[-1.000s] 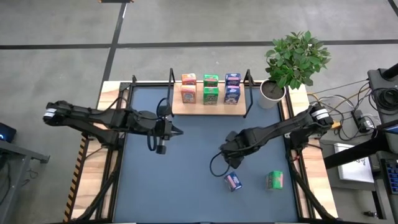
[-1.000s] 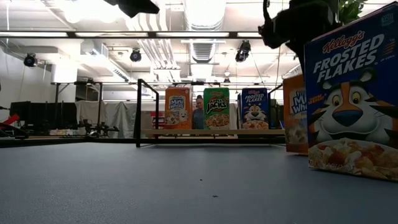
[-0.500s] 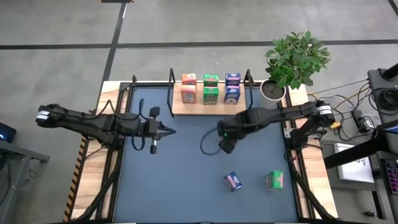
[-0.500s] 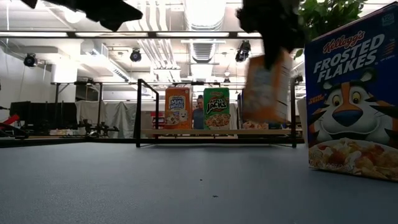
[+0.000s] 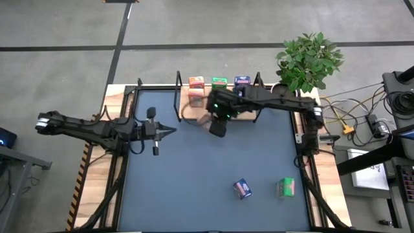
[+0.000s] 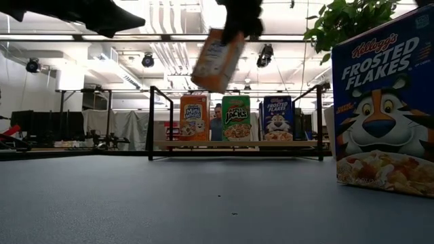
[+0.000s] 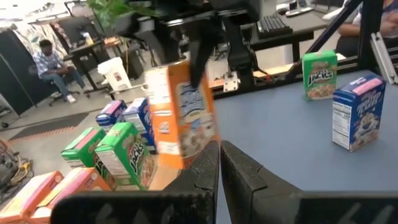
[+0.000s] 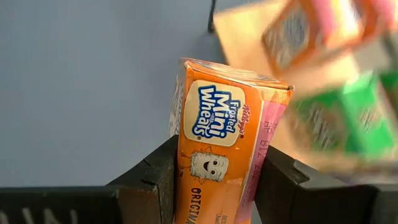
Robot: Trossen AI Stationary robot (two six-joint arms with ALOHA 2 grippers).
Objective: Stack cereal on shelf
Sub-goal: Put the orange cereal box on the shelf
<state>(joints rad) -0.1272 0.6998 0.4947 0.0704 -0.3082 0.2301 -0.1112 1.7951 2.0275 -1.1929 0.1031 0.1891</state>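
My right gripper [image 5: 218, 122] hangs in front of the shelf [image 5: 248, 115], shut on an orange Mini-Wheats cereal box [image 8: 224, 149]. That box also shows high in the low view [image 6: 217, 59] and in the left wrist view [image 7: 180, 118]. On the shelf stand orange [image 5: 196, 83], green [image 5: 219, 82] and blue [image 5: 242, 81] cereal boxes. A blue box [image 5: 242, 188] and a green box [image 5: 286, 187] rest on the table at the near right. My left gripper [image 5: 173, 130] stays shut and empty over the table's left half. My right gripper pinches the orange box between its two fingers, one finger [image 8: 155, 177] on each broad face [image 8: 264, 155], at the end below the printed logo. The fingers come slanting down from above. The box hangs tilted below them [image 6: 217, 59], lifted clear of table and shelf.
A potted plant [image 5: 307, 61] stands at the far right corner beside the shelf. The shelf's black posts [image 6: 150, 122] rise at its ends. In the low view a blue Frosted Flakes box [image 6: 383, 102] fills the right side. A seated person [image 7: 53, 65] shows beyond the table.
My right gripper has risen from the near right of the table and swung toward the far edge and left, carrying the orange box up clear of the table to the shelf's front; the box has tipped. My left gripper has drawn back toward the left edge, still shut.
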